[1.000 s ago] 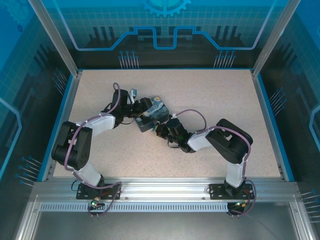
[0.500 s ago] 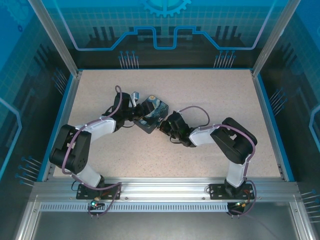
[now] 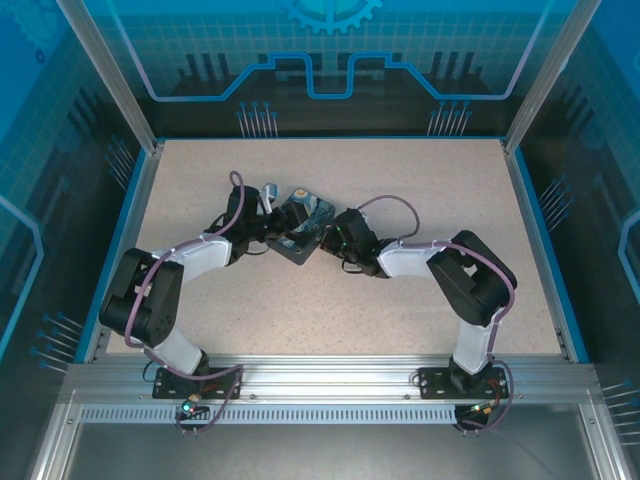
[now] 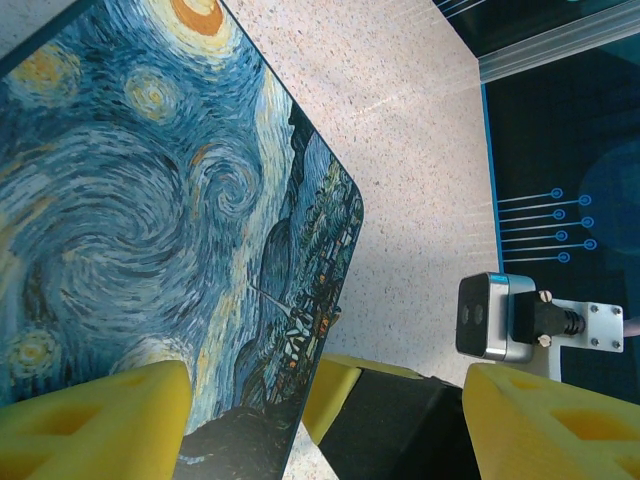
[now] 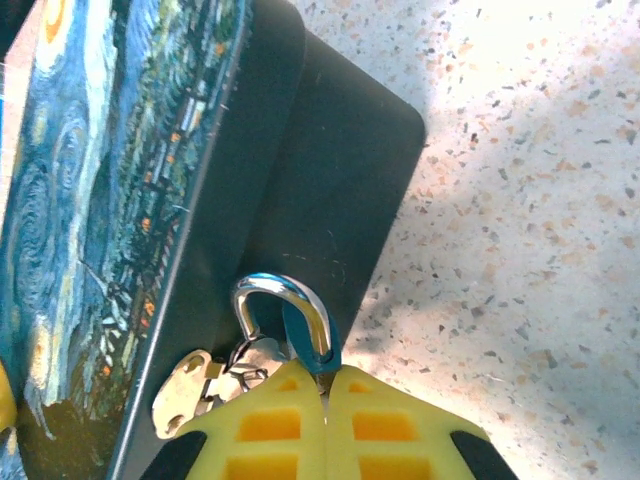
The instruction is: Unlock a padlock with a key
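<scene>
Yellow fingertips of the right tool (image 5: 325, 372) were pressed flat together with no gap between them. The padlock (image 5: 305, 335) sat right at those tips, its bluish body touching them and its thin silvery shackle arching away toward the dark side wall of the painted box (image 5: 110, 200). Whether anything thin was pinched between the closed pads could not be told. Just left of the padlock a small pale metal tab (image 5: 183, 395) lay against the same dark wall, beside the left pad. In the overhead view the box (image 3: 305, 222) sat flat on the speckled counter (image 3: 420, 180), near its middle, with the right tool (image 3: 322, 240) touching it from the right and the left tool (image 3: 278, 228) meeting it from the left. The left tool (image 4: 325, 380) had its jaws spread wide. One yellow finger (image 4: 100, 420) lay over the swirling starry-night lid, and the other finger (image 4: 550, 420) stood well clear of the box on the far side. The box's lower edge and the dark body of the right tool fell between those two fingers. A small grey wrist camera (image 4: 488, 315) showed just above the clear finger.
</scene>
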`<state>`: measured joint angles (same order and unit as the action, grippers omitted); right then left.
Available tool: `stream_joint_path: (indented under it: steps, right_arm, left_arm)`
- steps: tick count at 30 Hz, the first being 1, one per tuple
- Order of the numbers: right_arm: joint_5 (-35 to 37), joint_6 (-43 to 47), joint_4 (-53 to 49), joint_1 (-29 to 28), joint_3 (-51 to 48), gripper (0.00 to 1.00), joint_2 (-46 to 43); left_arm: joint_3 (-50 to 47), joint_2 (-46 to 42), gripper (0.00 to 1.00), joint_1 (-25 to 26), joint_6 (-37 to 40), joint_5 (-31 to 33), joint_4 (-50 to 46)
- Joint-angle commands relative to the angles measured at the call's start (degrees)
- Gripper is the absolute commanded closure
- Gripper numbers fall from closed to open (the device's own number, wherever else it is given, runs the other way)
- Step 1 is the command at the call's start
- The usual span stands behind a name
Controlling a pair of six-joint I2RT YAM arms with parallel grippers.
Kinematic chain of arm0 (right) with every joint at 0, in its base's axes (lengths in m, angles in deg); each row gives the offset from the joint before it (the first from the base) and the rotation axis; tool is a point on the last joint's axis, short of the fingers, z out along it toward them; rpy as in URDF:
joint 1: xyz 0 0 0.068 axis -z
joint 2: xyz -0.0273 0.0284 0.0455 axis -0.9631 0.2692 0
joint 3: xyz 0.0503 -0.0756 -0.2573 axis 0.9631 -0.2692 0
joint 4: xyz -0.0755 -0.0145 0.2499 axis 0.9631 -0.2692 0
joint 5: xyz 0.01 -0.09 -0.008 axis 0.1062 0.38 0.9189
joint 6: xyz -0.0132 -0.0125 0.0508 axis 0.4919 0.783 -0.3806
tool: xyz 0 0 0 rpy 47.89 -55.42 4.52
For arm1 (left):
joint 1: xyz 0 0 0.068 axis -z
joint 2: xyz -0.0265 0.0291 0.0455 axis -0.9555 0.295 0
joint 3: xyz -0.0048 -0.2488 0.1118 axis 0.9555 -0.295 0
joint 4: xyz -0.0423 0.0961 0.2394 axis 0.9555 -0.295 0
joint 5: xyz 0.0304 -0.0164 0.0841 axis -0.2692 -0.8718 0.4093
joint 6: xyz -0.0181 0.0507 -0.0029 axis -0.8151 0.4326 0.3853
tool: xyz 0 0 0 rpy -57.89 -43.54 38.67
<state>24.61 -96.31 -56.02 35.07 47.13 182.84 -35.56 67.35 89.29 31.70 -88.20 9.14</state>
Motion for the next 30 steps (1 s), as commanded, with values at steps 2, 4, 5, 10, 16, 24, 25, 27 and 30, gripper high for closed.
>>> stream_joint_path:
  steps: [2,4,5,10,16,24,25,27,30]
  right_arm:
    - [-0.5,3.7,3.9,2.3,-1.2,0.97,-2.2]
    - [0.3,4.9,3.2,3.1,-1.9,0.97,-4.4]
    - [0.9,5.9,1.8,3.5,-2.3,0.97,-6.2]
    - [1.8,15.7,-9.6,5.6,-4.6,0.97,-16.9]
    - [-10.5,28.4,-25.9,9.9,-4.4,0.96,-27.8]
    - [-24.2,31.5,-38.2,12.5,-6.7,0.96,-36.6]
    - [-25.9,31.0,-38.5,12.6,-7.7,0.96,-37.1]
    - [-28.1,29.0,-38.1,12.7,-9.6,0.96,-37.8]
    - [-32.3,25.2,-34.3,12.7,-13.6,0.96,-36.7]
  left_arm:
    - [-3.0,2.6,0.26,-0.1,1.5,2.3,-5.7]
    - [-2.9,2.5,0.26,-0.3,1.4,2.0,-5.7]
    - [-2.9,2.4,0.26,-0.5,1.5,1.8,-5.8]
    - [-1.2,0.7,0.24,-2.8,2.2,0.1,-7.1]
    - [6.5,-1.2,0.18,-4.6,5.6,-4.3,-11.3]
    - [11.2,-8.2,0.14,-8.5,7.7,-9.2,-11.8]
    - [10.9,-9.8,0.14,-9.1,8.3,-9.1,-12.5]
    - [9.8,-13.0,0.14,-10.2,9.4,-8.5,-13.9]
    - [6.9,-18.0,0.12,-11.9,10.2,-7.5,-15.4]
